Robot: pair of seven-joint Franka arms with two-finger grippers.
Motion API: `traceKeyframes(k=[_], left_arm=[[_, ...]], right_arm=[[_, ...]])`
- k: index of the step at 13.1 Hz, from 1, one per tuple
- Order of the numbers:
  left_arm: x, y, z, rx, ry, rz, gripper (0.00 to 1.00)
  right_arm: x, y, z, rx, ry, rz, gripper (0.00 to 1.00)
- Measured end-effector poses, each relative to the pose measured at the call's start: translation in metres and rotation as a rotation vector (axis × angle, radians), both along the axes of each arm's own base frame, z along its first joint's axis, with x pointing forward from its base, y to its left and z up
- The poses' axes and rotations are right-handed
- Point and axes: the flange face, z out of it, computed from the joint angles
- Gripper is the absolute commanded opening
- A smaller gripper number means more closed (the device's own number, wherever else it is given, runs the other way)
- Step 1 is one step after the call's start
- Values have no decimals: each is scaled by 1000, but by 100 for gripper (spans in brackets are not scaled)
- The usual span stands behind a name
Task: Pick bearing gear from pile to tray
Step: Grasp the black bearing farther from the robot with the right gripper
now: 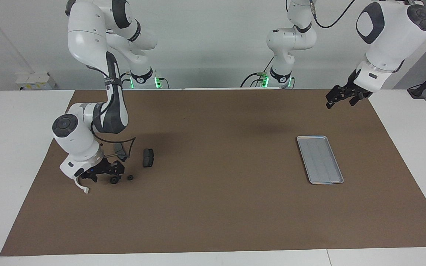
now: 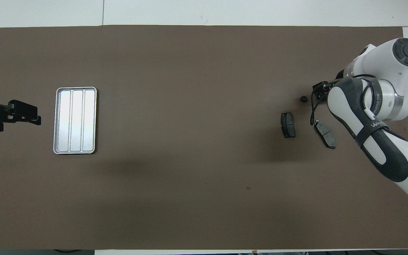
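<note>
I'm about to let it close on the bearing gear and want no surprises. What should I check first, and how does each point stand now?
1. Right pincer open: ok.
2. Right pincer down at the larger black round piece: ok.
3. That piece sits between its fingertips: cannot tell.
4. Smaller round piece apart from the pincer: ok.
5. Tray holds nothing: ok.
6. Left pincer waits open, away from the tray: ok.

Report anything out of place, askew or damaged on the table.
Nothing stands out. The tray lies flat and holds nothing; the two brake pads, small black round pieces and white bracket lie loose around the right gripper.
</note>
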Motion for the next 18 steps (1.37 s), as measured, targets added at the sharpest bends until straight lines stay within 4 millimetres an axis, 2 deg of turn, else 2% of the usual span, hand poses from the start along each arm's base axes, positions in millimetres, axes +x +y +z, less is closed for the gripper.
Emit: traceKeyframes(k=[3, 5, 12, 14, 16, 18], left_arm=[[-8, -3, -20, 0, -19, -3, 100], [-14, -3, -26, 0, -13, -4, 100], [-19, -4, -26, 0, -10, -6, 100], [-19, -4, -26, 0, -8, -6, 100], [-21, -4, -26, 0, -3, -6, 100], [-23, -4, -24, 0, 7, -7, 100]], right_arm=[[1, 1, -10, 0, 6, 2, 99], [1, 2, -14, 1, 10, 3, 99], [0, 6, -28, 2, 27, 9, 98], [-1, 6, -32, 2, 35, 10, 95], [-3, 6, -35, 3, 41, 10, 80], [-4, 6, -37, 3, 46, 10, 56]])
